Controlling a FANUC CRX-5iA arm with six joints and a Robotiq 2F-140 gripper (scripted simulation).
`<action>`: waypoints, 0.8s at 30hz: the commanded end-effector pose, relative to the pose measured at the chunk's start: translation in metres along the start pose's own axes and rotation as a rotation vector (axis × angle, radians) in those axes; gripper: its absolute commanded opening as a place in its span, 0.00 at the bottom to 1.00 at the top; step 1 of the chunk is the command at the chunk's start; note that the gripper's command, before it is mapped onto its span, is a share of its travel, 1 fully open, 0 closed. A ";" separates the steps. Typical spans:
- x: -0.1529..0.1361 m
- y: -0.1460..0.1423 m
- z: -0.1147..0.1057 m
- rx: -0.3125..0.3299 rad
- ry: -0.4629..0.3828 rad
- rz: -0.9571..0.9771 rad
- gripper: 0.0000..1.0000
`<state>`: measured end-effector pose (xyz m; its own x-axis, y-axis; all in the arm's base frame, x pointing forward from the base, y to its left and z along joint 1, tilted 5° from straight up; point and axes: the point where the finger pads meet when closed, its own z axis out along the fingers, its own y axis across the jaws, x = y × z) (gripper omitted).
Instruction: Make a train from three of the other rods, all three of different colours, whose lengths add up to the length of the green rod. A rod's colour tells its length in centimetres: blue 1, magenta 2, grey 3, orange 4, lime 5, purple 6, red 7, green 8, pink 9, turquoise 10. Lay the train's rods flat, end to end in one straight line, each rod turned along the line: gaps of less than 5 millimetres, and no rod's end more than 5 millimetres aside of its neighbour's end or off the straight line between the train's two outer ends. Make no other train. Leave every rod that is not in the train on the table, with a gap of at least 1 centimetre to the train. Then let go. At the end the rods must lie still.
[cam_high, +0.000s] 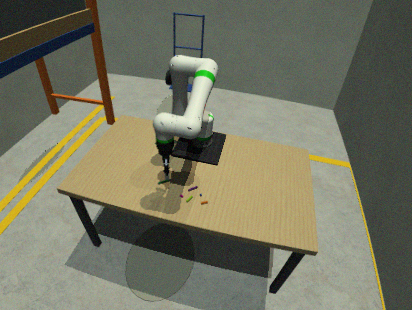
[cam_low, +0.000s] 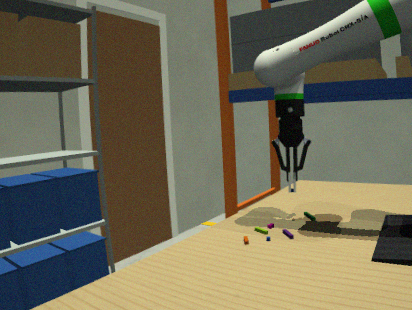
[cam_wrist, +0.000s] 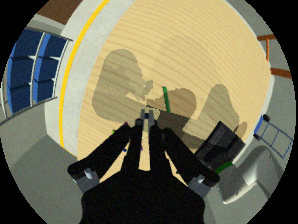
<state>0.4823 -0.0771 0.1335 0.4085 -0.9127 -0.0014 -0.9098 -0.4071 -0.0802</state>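
Note:
My gripper (cam_high: 167, 178) (cam_low: 292, 189) (cam_wrist: 146, 115) is shut on a small dark blue rod (cam_low: 292, 190) (cam_wrist: 147, 115), held well above the table near the green rod. The green rod (cam_high: 164, 182) (cam_low: 310, 216) (cam_wrist: 166, 100) lies flat, apart from the others. A magenta rod (cam_high: 181, 196) (cam_low: 270, 226), a lime rod (cam_high: 189, 199) (cam_low: 261, 230), a purple rod (cam_high: 193, 188) (cam_low: 288, 233), another blue rod (cam_high: 201, 195) (cam_low: 268, 239) and an orange rod (cam_high: 204, 202) (cam_low: 246, 240) lie separately. In the wrist view the fingers cover much of this group.
The wooden table (cam_high: 260, 190) (cam_low: 200, 280) carries the black base plate (cam_high: 212, 155) (cam_low: 395, 250) of the arm, behind the rods in the top view. Shadows of the arm fall around the green rod. Shelving with blue bins (cam_low: 50, 195) stands beyond the table.

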 end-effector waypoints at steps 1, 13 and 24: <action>0.000 0.000 0.009 0.000 0.000 0.000 0.03; 0.000 0.000 0.052 0.000 0.000 0.000 0.03; 0.000 0.000 0.079 0.000 0.000 0.000 0.03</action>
<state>0.4877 -0.0745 0.0579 0.4085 -0.9127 -0.0015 -0.9099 -0.4071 -0.0802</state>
